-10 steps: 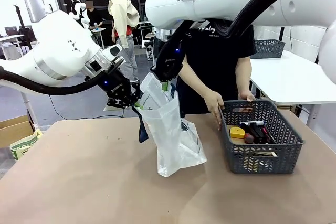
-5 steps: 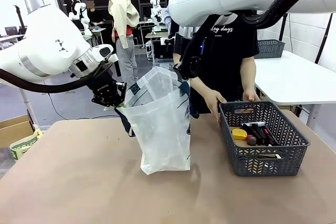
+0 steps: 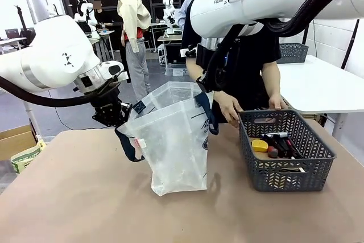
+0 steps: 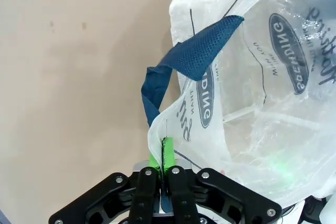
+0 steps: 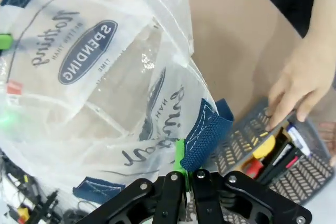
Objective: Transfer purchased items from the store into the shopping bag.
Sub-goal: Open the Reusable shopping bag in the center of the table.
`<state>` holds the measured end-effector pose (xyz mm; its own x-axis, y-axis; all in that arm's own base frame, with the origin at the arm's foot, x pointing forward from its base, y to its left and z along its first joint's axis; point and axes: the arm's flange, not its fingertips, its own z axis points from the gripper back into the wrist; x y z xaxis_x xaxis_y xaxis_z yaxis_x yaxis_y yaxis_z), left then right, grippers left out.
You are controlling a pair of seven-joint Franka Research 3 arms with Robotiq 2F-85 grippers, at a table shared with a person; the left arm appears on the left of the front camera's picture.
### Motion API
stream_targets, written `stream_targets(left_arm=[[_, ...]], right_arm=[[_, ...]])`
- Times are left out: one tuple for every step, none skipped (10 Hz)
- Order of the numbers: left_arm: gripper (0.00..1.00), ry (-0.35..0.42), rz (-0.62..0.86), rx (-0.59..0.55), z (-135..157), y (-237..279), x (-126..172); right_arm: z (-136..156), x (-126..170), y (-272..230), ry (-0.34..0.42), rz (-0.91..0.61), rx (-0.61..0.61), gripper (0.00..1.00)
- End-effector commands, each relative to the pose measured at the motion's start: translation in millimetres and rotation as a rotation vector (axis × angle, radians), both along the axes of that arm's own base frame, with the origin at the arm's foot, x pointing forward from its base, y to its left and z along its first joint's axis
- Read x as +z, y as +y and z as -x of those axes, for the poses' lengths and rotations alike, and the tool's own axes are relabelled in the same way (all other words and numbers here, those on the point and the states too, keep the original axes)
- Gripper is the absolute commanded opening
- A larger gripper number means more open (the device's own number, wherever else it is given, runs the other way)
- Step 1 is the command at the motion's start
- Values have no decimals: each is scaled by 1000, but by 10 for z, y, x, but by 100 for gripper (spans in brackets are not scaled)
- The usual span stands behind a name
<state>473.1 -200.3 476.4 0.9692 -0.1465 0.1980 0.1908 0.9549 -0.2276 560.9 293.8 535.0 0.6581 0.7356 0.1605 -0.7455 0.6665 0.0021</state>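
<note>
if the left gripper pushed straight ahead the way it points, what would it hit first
The shopping bag: the left gripper is shut on its rim, so the film and the navy strap lie right ahead. Beyond, probably the table; depth is unclear.

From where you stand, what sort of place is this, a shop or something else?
Probably a robotics lab staging a shop checkout, not a real store. The left gripper and right gripper hold a shopping bag open on a plain table beside a basket of goods; a white worktable stands behind.
</note>
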Motion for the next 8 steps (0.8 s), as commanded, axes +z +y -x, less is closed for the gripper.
stream_targets(left_arm=[[0,-50,-53,-75,27,-99,66],[0,-86,-61,-107,13,-152,84],[0,-110,-42,-162,-12,-199,96],[0,-111,-21,-206,-37,-243,94],[0,-130,-30,-254,-56,-260,74],[0,-132,-17,-302,-76,-261,60],[0,-125,-20,-349,-98,-274,39],[0,-126,-8,-379,-116,-307,43]], right_arm=[[53,-97,-62,-19,0,93,0],[68,-105,-49,-41,-4,144,0],[60,-94,-47,-67,-14,194,0],[61,-81,-59,-66,-30,215,0],[51,-79,-68,-66,-33,226,0],[57,-75,-92,-65,-39,252,0],[52,-70,-107,-65,-48,266,0],[48,-59,-116,-60,-61,278,0]])
